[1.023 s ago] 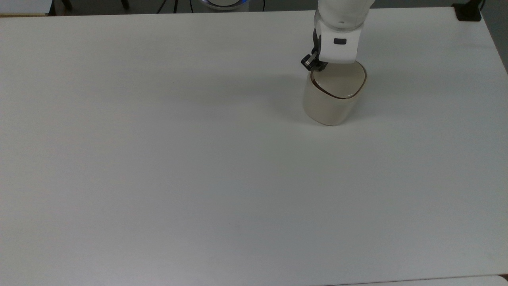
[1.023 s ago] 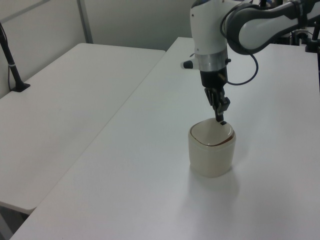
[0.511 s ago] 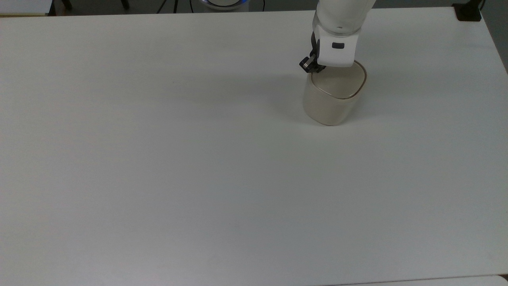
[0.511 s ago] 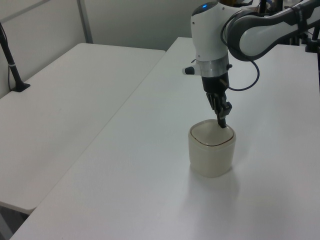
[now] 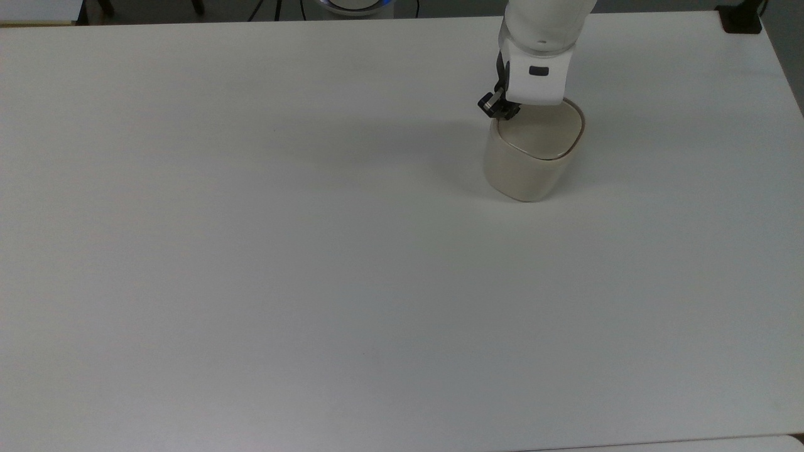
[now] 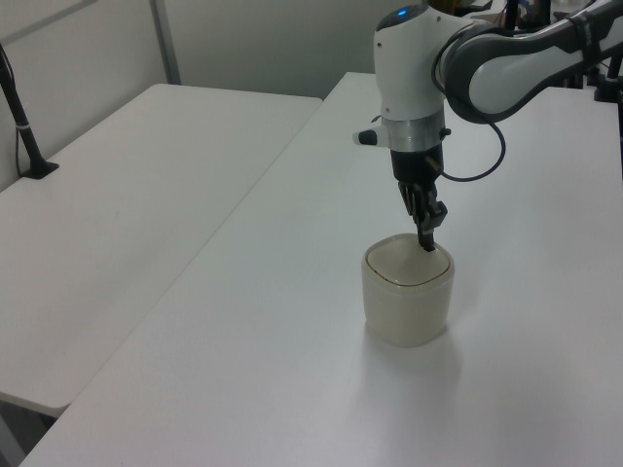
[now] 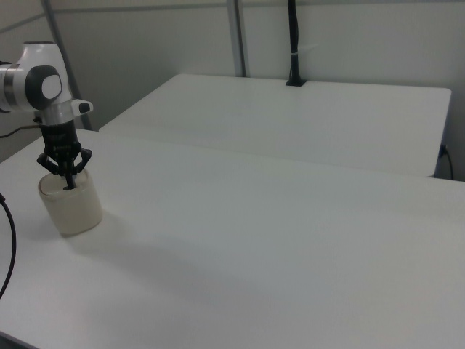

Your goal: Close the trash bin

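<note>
The cream-beige trash bin (image 5: 531, 164) (image 6: 407, 304) (image 7: 70, 209) stands upright on the white table (image 5: 314, 251), toward the top view's upper right. Its flat lid (image 5: 541, 133) lies down in the rim, with a thin dark line showing along the lid's edge. My gripper (image 5: 502, 112) (image 6: 426, 243) (image 7: 69, 185) points straight down with its fingers together. Its tip rests on the lid close to the rim, at the lid's far corner in the left view. Nothing is held between the fingers.
A black clamp (image 5: 741, 19) sits at the table's corner in the top view's upper right. A second white table (image 6: 127, 195) (image 7: 305, 116) adjoins this one, with a black post (image 6: 24, 126) (image 7: 293, 43) on it. A cable (image 6: 487, 161) loops from the arm.
The gripper came down onto the lid and the dark gap around the lid narrowed. The bin shifted slightly toward the top view's lower right.
</note>
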Robot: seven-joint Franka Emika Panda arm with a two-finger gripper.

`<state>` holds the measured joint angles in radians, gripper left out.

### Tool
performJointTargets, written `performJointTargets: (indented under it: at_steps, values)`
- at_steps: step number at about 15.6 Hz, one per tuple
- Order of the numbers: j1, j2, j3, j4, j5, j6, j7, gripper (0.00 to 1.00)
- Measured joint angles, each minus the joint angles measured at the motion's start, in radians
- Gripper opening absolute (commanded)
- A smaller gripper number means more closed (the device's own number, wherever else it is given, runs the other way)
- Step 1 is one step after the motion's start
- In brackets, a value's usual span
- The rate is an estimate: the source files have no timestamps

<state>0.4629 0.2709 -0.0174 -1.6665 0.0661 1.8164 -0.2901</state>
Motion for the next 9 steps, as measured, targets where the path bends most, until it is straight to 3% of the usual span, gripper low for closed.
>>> performJointTargets:
  at_steps: [5,6,8,9]
  values:
    - [-0.005,-0.013,0.0,-0.002,-0.003,0.003,0.024,0.0]
    - [-0.021,-0.036,-0.002,-0.002,-0.004,-0.007,0.037,0.14]
    - [-0.06,-0.09,-0.005,-0.001,-0.006,-0.049,0.041,0.86]
    - [-0.087,-0.126,-0.006,0.0,-0.008,-0.088,0.043,1.0]
